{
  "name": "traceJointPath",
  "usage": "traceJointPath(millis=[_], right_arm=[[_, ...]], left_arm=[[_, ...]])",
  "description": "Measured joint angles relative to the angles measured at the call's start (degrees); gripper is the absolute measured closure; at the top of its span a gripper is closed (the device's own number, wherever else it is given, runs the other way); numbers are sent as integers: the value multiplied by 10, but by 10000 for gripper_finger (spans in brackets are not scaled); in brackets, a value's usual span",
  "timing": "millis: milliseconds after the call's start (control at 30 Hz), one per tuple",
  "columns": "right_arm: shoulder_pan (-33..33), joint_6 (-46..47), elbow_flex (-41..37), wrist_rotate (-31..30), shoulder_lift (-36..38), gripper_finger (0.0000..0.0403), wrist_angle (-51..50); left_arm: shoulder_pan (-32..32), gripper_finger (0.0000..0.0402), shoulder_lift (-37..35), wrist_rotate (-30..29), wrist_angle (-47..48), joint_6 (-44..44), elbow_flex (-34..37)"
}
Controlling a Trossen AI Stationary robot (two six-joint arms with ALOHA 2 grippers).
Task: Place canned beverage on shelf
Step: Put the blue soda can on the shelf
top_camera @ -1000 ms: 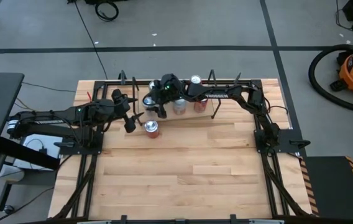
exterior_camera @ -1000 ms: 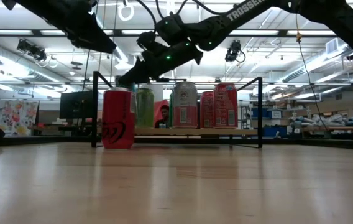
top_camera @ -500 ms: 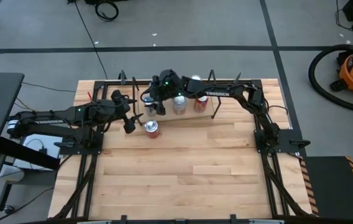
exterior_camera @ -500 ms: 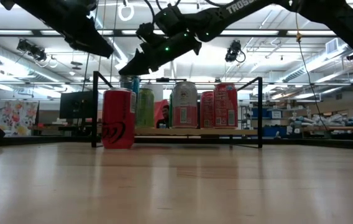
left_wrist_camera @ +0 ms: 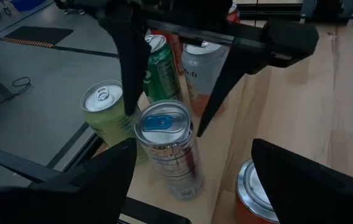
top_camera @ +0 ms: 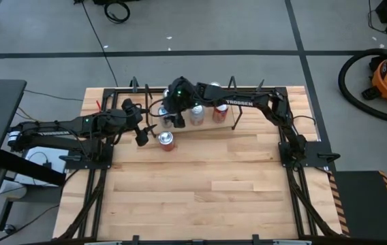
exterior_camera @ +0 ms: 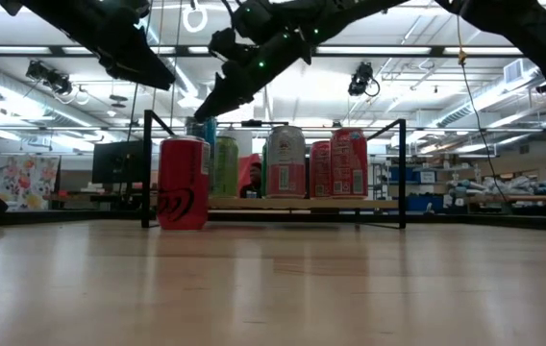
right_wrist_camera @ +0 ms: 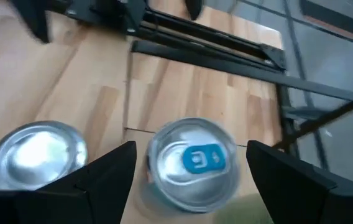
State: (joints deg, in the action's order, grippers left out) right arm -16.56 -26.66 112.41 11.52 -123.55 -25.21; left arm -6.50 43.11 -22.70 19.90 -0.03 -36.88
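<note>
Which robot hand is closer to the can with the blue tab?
The right gripper. It hangs open just above the blue-tab can on the shelf. The left gripper waits farther off, beside the red can.

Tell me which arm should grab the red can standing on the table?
Left, probably. The left gripper hovers open right beside the red can, on its side of the table. The right gripper is open above the cans on the shelf, farther back.
</note>
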Motion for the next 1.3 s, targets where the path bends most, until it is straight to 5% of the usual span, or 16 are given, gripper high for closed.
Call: traceJointPath(millis=[200,600,1067,1300], right_arm=[[19,22,29,-61,0,87,-43],[21,-4,57,-91,4,87,-166],[21,11,-10,-106,12,113,-94],[18,12,-17,-105,11,114,-62]], left_arm=[[0,72,0,0,0,-3,0],[-2,72,0,13,7,-9,0],[-55,72,91,-86,-59,3,0],[-68,72,123,-91,-90,37,0]])
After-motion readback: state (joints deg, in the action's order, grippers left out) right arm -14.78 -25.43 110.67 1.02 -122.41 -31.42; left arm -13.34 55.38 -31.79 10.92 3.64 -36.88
